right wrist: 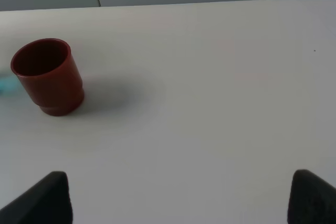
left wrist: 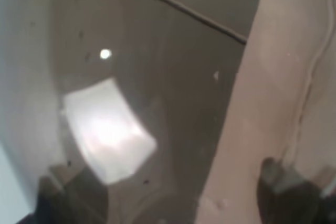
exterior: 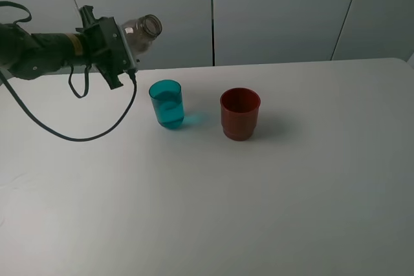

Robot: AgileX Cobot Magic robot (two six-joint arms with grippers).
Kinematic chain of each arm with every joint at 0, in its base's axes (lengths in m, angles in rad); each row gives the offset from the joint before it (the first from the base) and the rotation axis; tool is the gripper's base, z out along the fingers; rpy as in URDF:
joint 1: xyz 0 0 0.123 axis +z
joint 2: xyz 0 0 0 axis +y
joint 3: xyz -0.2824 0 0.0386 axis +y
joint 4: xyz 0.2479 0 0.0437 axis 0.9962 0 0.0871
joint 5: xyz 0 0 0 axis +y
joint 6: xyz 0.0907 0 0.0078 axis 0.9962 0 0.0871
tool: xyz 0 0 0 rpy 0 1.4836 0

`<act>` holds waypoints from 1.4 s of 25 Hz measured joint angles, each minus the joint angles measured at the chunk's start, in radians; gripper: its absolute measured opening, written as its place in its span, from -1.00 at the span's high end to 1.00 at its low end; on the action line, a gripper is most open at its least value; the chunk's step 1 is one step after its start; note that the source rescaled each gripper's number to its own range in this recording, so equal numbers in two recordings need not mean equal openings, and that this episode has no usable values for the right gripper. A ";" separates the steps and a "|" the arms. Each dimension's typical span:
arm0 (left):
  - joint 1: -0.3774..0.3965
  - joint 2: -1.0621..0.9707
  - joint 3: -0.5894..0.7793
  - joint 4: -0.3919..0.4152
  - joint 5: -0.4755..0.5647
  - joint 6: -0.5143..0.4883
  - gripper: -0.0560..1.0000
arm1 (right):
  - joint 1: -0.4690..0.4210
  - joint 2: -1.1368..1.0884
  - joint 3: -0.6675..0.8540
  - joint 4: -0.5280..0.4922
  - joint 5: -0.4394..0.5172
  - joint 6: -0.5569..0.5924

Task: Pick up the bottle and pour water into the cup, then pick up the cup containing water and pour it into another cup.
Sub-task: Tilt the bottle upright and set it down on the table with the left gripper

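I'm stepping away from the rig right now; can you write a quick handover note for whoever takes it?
Left gripper: shut on the bottle, held tilted in the air left of the teal cup.
Right gripper: open, empty, over the table.
The teal cup and the red cup stand upright, side by side, apart.
Done: the teal cup seems to hold some water.
Left: set the bottle down, pour the teal cup into the red cup.

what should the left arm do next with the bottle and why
Probably carry the tall clear grey plastic bottle, tipped sideways in the left jaws, away from the translucent teal plastic tumbler and set it down upright; the tumbler seems to hold some water, so the pour looks done.
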 joint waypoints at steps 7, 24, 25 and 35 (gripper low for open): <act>0.081 -0.041 0.000 0.363 -0.051 -0.555 0.89 | 0.000 0.000 0.000 0.000 0.000 -0.006; 0.268 0.084 0.000 0.563 -0.530 -0.920 0.89 | 0.000 0.000 0.000 0.000 0.000 0.000; 0.268 0.095 0.000 0.556 -0.552 -0.915 0.89 | 0.000 0.000 0.000 0.000 0.000 0.000; 0.270 0.222 -0.006 0.399 -0.665 -0.817 0.89 | 0.000 0.000 0.000 0.000 0.000 0.000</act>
